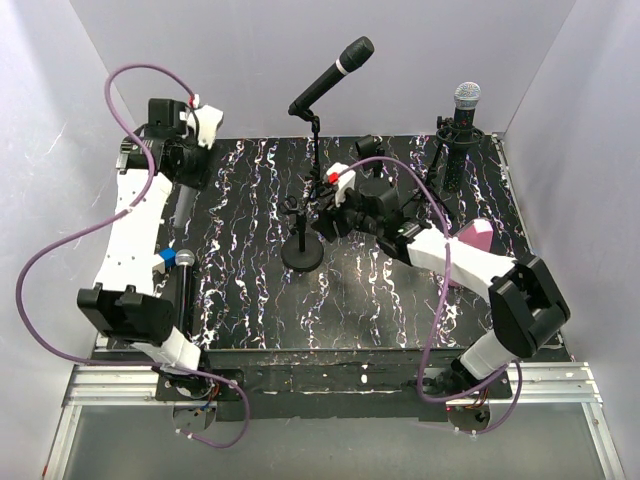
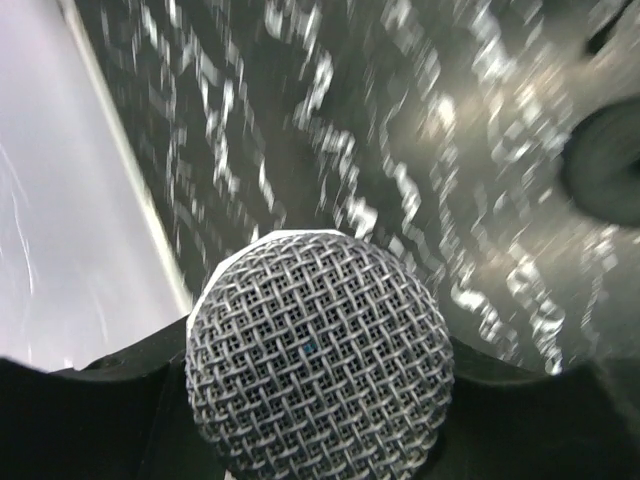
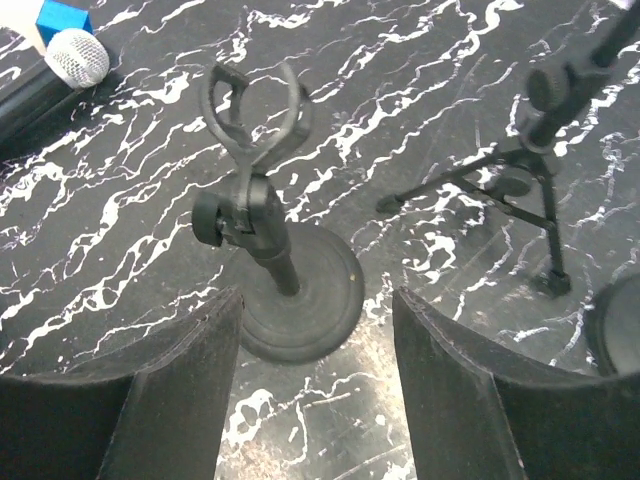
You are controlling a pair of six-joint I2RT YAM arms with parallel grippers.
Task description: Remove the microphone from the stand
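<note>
Filling the top view, a black, white-veined table (image 1: 250,300) is boxed by pale walls (image 1: 60,120) at left, back and right. Bare marble lies along its lower middle, between the two arm bases. At centre stands a short round-based stand (image 1: 302,250), upright, its forked clip (image 3: 252,100) showing only tabletop between its prongs. The right gripper (image 3: 312,300) hangs just right of it, fingers spread wide, gripping nothing. At centre left, well apart from the stand, the microphone (image 1: 185,258) is clamped between the dark fingers of the left gripper (image 2: 320,400), its mesh head filling the left wrist view. A tall boom stand (image 1: 316,140) and a tripod stand (image 1: 452,160) occupy the back edge.
</note>
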